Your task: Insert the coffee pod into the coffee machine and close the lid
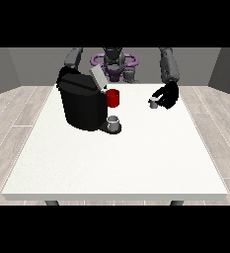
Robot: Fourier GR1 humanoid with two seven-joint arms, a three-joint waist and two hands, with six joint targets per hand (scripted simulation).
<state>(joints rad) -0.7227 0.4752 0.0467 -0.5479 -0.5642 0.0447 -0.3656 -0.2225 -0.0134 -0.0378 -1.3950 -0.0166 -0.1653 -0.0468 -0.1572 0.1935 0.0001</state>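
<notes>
A black coffee machine [81,104] stands on the white table [116,158] at the left, its grey lid [97,77] tilted up and open. A grey cup [114,121] sits on its drip base, and the machine's red pod holder is above the cup. The small grey coffee pod [154,102] rests at the right, with the hand at the view's right [167,95] curled round it. The hand at the view's left is partly hidden behind the machine; part of it shows, along with its grey arm [74,58].
The table's front half lies bare and white, with its edge near the bottom. A wooden floor surrounds it. The robot's torso [114,62] sits behind the far edge.
</notes>
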